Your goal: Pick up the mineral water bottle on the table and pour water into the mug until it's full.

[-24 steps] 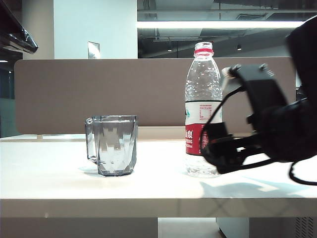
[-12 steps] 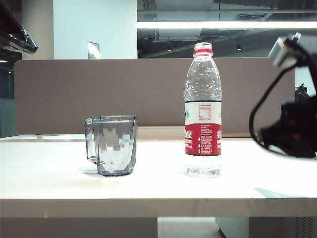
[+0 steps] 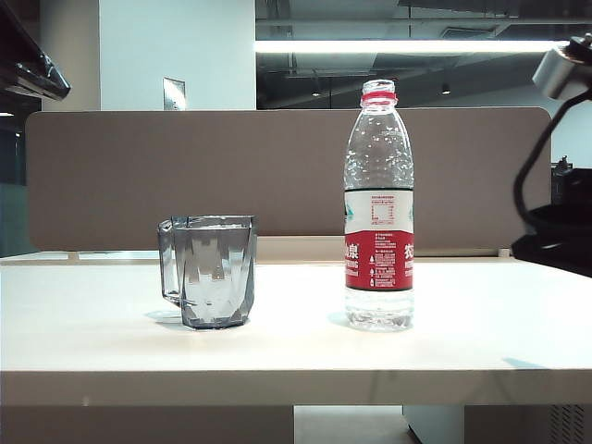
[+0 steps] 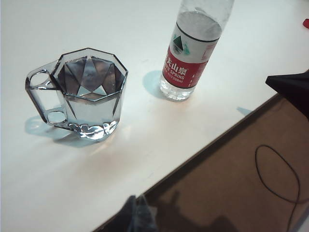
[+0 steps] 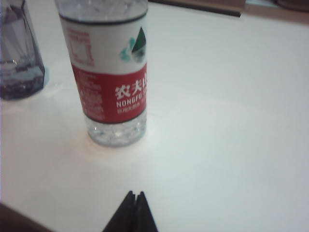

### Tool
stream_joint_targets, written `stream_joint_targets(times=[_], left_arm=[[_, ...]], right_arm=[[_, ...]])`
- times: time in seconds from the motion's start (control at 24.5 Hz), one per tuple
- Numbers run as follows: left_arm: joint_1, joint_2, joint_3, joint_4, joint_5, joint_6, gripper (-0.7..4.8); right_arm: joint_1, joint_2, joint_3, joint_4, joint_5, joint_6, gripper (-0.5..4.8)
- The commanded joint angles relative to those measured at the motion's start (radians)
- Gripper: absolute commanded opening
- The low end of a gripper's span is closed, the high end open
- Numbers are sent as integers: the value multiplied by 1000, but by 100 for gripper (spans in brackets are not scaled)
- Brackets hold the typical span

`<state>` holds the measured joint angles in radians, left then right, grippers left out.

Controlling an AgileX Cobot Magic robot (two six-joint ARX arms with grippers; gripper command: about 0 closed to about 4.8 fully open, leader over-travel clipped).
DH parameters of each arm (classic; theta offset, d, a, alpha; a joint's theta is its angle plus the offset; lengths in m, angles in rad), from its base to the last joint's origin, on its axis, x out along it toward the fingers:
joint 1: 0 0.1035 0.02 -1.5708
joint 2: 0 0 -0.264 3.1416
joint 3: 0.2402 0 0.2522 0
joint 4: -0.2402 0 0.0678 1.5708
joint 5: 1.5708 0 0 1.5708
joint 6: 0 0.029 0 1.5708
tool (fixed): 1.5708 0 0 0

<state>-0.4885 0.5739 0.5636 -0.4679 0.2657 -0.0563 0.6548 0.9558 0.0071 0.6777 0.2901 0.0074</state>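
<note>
Bottle (image 3: 379, 208) stands free near mug (image 3: 210, 270). Right hand (image 5: 133, 197) pinched empty, left hand (image 4: 136, 202) too: spread yours before grasping.

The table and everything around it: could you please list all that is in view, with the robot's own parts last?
mineral water bottle: one, clear with red-and-white label, uncapped, upright on the table right of centre.
mug: one, smoky grey, upright left of the bottle, apart from it.
table: one, off-white.
partition: one, beige, behind the table.
left gripper: one, black, shut, off the table's edge.
right gripper: one, black, shut, empty, above the table short of the bottle.
</note>
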Motion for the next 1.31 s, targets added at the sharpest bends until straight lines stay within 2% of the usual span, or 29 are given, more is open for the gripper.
stream_joint_targets(times=[0.04, 0.12, 0.33, 0.41, 0.65, 0.78, 1.31], left_arm=[[1, -1, 6, 12, 0, 3, -5], [1, -1, 6, 12, 1, 3, -5], [1, -1, 6, 12, 1, 3, -5], [1, -1, 6, 12, 0, 3, -5], [1, -1, 6, 12, 1, 3, -5], [1, -1, 6, 12, 1, 3, -5], [1, -2, 6, 12, 1, 3, -5]], right_arm=[[-29, -81, -7, -134, -14, 47, -5], [-124, -187, -7, -272, -146, 76, -5], [-282, -322, -7, -450, -318, 76, -5], [-414, -450, -7, -581, -407, 75, -5], [-594, -701, -7, -795, -450, 75, -5], [-636, -778, -6, -839, -448, 76, -5], [-642, -938, -6, -839, -443, 75, -5]])
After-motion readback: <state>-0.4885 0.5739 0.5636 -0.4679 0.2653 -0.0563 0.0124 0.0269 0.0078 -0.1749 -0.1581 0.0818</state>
